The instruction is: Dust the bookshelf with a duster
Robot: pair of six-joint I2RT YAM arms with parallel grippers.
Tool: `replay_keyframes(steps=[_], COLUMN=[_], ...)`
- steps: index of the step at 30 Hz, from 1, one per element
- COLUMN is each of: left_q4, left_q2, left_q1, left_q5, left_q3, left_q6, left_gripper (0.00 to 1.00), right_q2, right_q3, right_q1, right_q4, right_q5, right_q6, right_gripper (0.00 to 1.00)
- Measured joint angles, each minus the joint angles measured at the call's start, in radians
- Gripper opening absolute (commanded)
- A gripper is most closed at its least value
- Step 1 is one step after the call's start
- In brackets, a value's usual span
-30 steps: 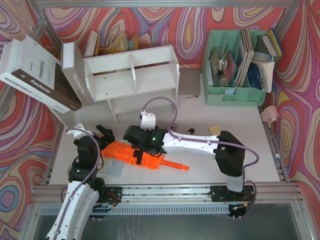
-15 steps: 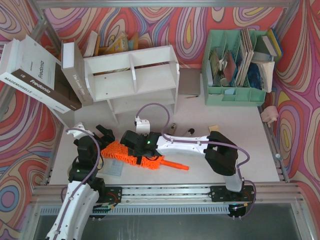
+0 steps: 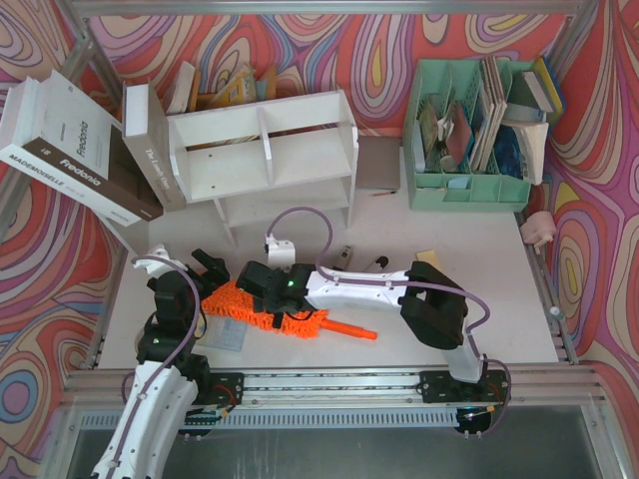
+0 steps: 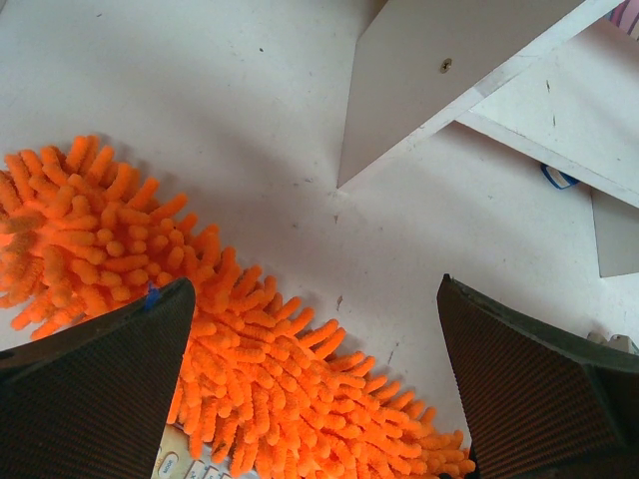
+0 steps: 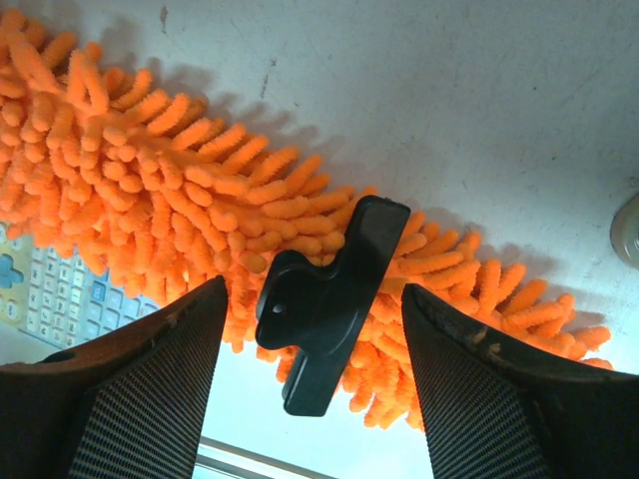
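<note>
Duster point(image 3: 232, 302): flat on desk point(image 3: 469, 299), in front of shelf point(image 3: 270, 150), not touching it. Fluff looks soft, light and floppy. Thin handle point(image 3: 351, 330) likely stiff, the better hold. Right tool point(image 5: 312, 297) part-open, straddling fluff, gripping nothing. Left tool point(image 4: 310, 379) wide, over duster's end.

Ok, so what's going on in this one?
The right end effector sits over the orange duster, jaws open to either side of the fluffy head and of a black plastic piece on it; nothing is gripped yet. The left end effector is wide open near the duster's other end. The duster lies flat on the table, in front of the white bookshelf.
</note>
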Motion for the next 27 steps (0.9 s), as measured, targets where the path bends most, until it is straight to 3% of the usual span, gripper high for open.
replay_keyframes(steps=[13, 27], left_q4=[0.0, 0.0], left_q2=[0.0, 0.0], left_q1=[0.0, 0.0], left_q5=[0.0, 0.0], left_q3=[0.0, 0.0], left_q6=[0.0, 0.0], left_gripper=[0.99, 0.98], right_q2=[0.028, 0.029], right_q3=[0.002, 0.002], right_q1=[-0.002, -0.01], right_q4=[-0.013, -0.012], right_q5=[-0.027, -0.045], right_q6=[0.006, 0.024], right_gripper=[0.58, 0.42])
